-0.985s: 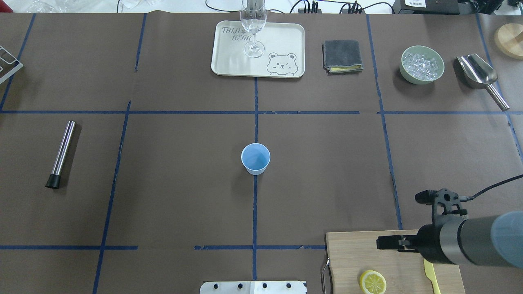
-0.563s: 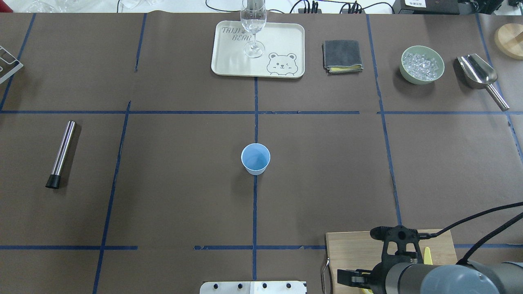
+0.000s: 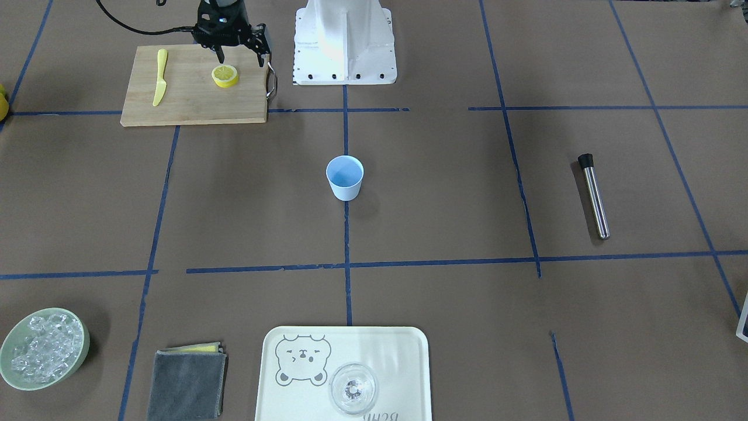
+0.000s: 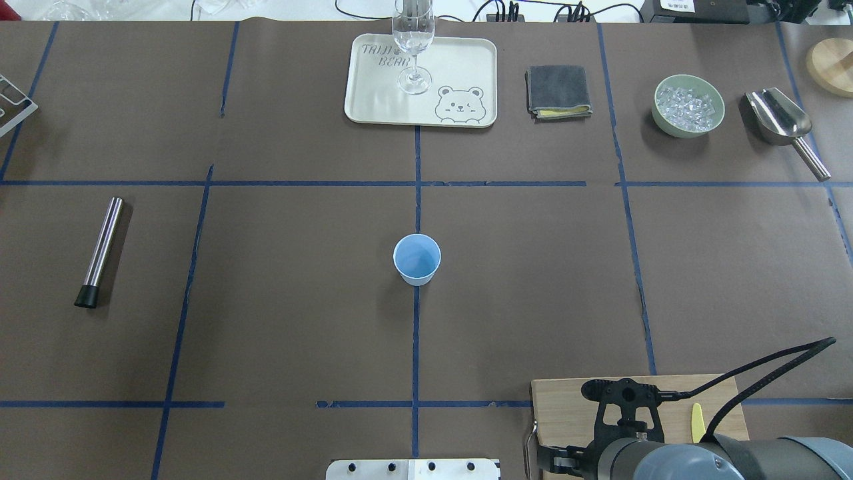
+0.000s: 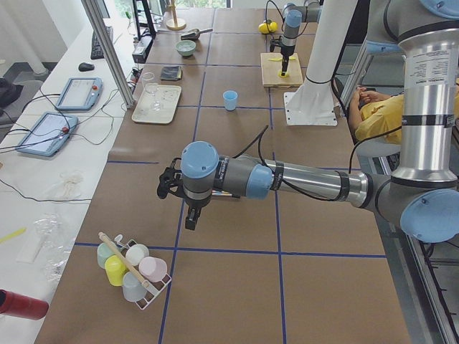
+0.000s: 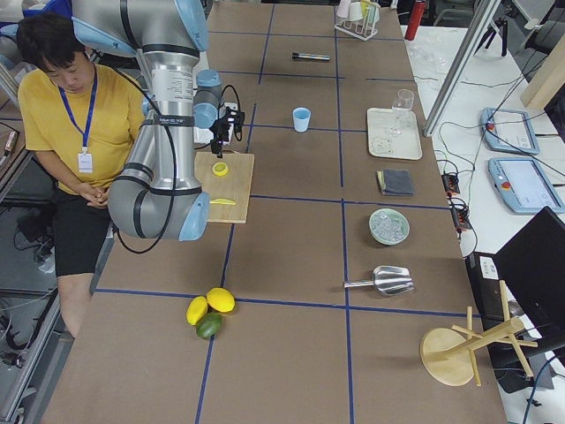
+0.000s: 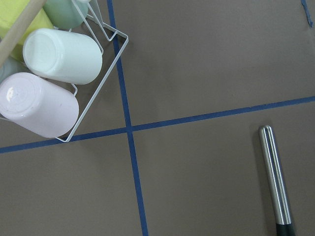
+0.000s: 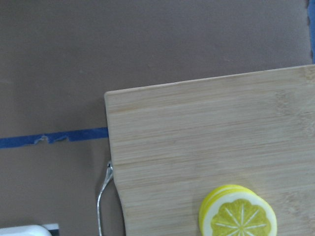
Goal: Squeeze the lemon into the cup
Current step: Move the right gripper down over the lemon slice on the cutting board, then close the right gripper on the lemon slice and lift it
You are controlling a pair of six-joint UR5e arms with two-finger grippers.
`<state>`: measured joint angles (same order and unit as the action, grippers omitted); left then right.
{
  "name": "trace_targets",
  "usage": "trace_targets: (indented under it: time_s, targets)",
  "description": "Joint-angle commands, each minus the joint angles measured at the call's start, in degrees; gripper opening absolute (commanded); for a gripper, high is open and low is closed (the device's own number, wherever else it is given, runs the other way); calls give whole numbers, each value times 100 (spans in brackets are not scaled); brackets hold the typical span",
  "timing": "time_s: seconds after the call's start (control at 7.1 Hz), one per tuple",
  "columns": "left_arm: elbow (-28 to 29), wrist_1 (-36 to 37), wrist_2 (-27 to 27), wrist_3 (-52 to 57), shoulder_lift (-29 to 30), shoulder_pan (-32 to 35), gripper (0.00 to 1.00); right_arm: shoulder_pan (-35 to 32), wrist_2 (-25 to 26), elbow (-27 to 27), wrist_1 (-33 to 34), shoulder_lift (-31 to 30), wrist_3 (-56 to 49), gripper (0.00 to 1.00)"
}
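On the wooden cutting board, at the counter's edge nearest the robot base, the lemon lies flat, pale face up, towards the board's handle end. The right tool hangs over that end, fingers spread wide, nothing held. The slice shows just below one fingertip, and I can't tell whether it's squarely underneath. From overhead the slice is gone from sight, buried under the right arm, and the yellow knife only peeks out beside it. The right wrist view cuts the slice off at its bottom edge and shows no fingers.

Well apart, mid-counter, the cup stands upright.

Far off by the wire rack and the metal tube, the left tool hovers; wide or narrow, can't tell.
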<state>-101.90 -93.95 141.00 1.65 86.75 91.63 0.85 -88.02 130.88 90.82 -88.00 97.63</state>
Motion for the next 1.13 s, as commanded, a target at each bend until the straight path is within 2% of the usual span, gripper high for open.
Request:
trace_targets:
  time_s: [0.0, 0.42, 0.99]
  targets:
    - [-23, 0, 111, -6, 0, 4, 100, -49, 12, -36, -222, -278, 63, 97]
    - [-102, -9, 235, 2, -123, 4, 100, -94, 39, -212, -284, -314, 125, 100]
    - [-110, -9, 314, 2, -158, 12, 100, -85, 22, -388, -319, -296, 231, 98]
